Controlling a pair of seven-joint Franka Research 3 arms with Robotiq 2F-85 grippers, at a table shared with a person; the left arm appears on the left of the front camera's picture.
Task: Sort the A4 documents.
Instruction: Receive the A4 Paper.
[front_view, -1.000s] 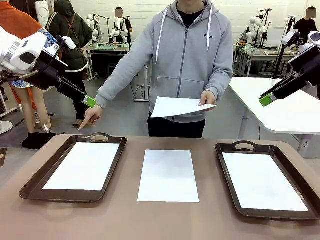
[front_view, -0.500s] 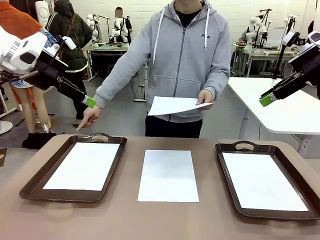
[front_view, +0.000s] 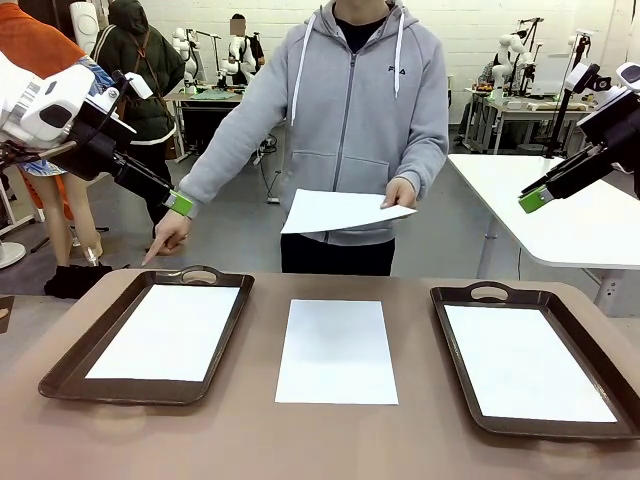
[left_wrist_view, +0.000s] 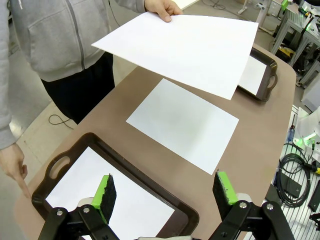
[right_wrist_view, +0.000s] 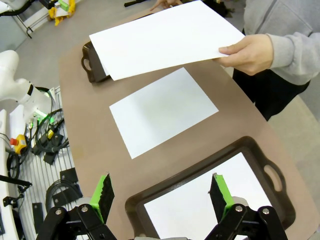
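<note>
One A4 document (front_view: 337, 350) lies flat on the brown table between two trays. Another sheet (front_view: 165, 331) rests in the left tray (front_view: 70, 365), and one more (front_view: 527, 361) in the right tray (front_view: 455, 345). The person holds a further sheet (front_view: 340, 212) in one hand above the table's far edge, while the other hand (front_view: 165, 238) points a finger down at the left tray's far left corner. My left gripper (front_view: 178, 203) hangs open high over the far left, above its tray (left_wrist_view: 130, 170). At the far right my right gripper (front_view: 535, 198) is open and raised above its tray (right_wrist_view: 200, 167).
The brown table (front_view: 260, 430) has bare surface in front of and between the trays. A white table (front_view: 570, 215) stands behind on the right. The person stands close to the far edge, in the middle.
The person has shifted left. The held sheet moved left and a little up, and the pointing hand moved left and slightly lower, away from the left tray's handle. Both arms stayed still.
</note>
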